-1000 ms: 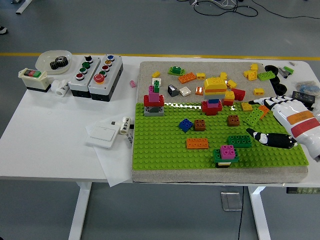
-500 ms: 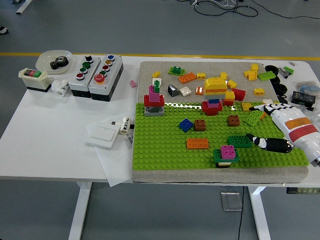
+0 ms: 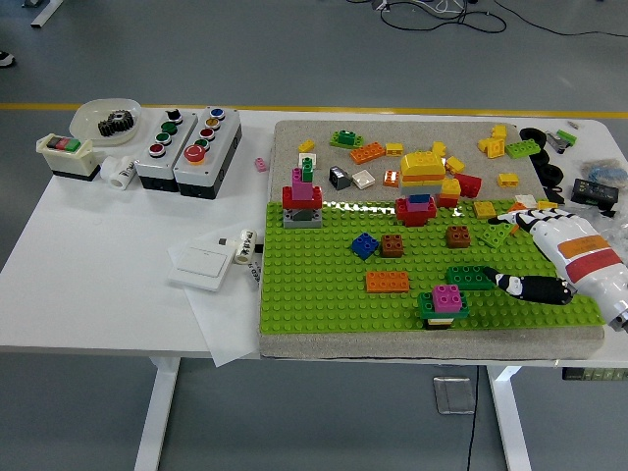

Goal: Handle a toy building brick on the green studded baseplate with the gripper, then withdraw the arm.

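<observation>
Well, the wide white table [image 3: 118,294] stretches off to the left of the robot's right hand [image 3: 549,257], and the big bright-green studded plastic baseplate [image 3: 324,304] lies right under that hand, spreading away to its left. The white-shelled hand sits at the plate's right edge, fingers spread loose, holding nothing that I can see; its black thumb [image 3: 525,287] points left. Just off the thumb's tip is a flat dark-green brick [image 3: 469,277] pressed onto the studs, so close I can't tell whether they touch. A lime-green brick [image 3: 497,234] lies tilted just by the upper fingertips. Further left of the hand sit a magenta-on-green brick stack [image 3: 444,303] and a long orange brick [image 3: 387,282].
</observation>
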Controlling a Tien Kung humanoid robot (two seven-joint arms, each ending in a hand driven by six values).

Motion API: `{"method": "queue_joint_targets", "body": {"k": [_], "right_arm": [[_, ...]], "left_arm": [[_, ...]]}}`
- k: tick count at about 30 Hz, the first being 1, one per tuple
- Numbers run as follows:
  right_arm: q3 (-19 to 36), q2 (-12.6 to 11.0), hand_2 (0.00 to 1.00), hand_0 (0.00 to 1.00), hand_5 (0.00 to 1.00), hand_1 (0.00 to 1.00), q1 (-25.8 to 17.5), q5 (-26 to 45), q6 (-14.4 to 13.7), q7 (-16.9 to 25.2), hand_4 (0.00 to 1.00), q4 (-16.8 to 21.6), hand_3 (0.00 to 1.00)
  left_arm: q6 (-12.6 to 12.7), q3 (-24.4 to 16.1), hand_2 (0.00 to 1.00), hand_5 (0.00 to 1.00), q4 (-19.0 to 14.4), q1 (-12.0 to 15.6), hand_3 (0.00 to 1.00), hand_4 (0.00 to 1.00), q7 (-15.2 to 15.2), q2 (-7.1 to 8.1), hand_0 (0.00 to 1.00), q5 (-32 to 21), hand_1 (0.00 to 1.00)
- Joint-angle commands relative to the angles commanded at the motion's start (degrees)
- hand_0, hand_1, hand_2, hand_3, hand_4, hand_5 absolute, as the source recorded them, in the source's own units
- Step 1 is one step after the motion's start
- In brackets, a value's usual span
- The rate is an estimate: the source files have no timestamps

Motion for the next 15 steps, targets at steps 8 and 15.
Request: {"method": "queue_joint_targets", "body": {"k": [8,15], "right_arm": [[-0.3,0.2,0.781,0.785,0.515,0.748,1.4,1.2,-0.4,0.0,0.809,-1.2,0.708],[-0.3,0.2,0.78,0.786,0.525,0.746,3.3,2.5,-0.5,-0.2,0.81,-4.2,0.708]], "left_arm": [[0.0,0.2,0.734,0.627,-0.1,-0.2,0.607,0.661,-0.1,-0.07,0.761,-0.3,0.775],[0.0,0.7,0.733,0.628,-0.1,-0.4,0.607,0.662,-0.3,-0.04,0.761,-1.0,0.776]]}}
